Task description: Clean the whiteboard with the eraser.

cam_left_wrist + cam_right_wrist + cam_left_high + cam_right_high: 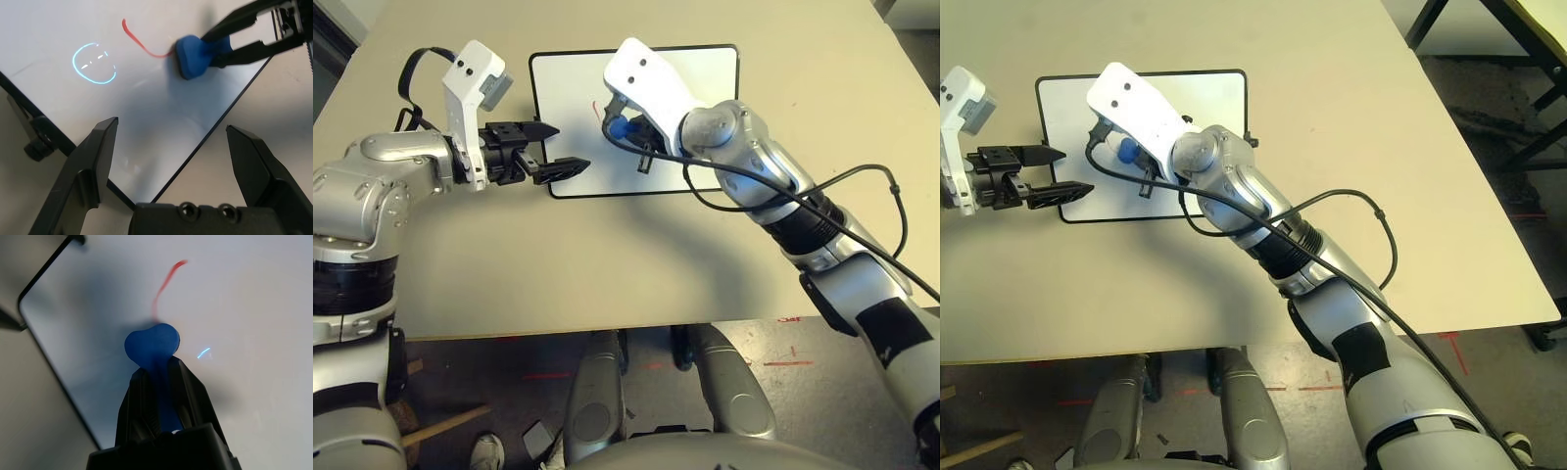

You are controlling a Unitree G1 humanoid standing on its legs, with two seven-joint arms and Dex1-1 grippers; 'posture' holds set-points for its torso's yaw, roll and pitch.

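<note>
Right wrist view: the right tool (156, 364) pinches the blue eraser (151, 342), whose smooth, two-lobed end lies over the whiteboard (254, 308). A curved red stroke (167, 281) runs up to the eraser's edge on the glossy white surface.

Left wrist view: the left tool (172, 123) is spread, its angular black fingers apart with nothing between them. The whiteboard has a thin black frame and a rounded black knob (39, 148) at its side. A bright cyan ring (78, 68) shows on its sheen, near the red stroke.

Left eye view: the whiteboard lies flat on the matte beige worktop (548, 264), the left tool over its short side and the eraser over its inner area.

Right eye view: a black cable (1327, 269) loops along the silver right forearm (1361, 323), beside a smooth white bracket (1136, 103).
</note>
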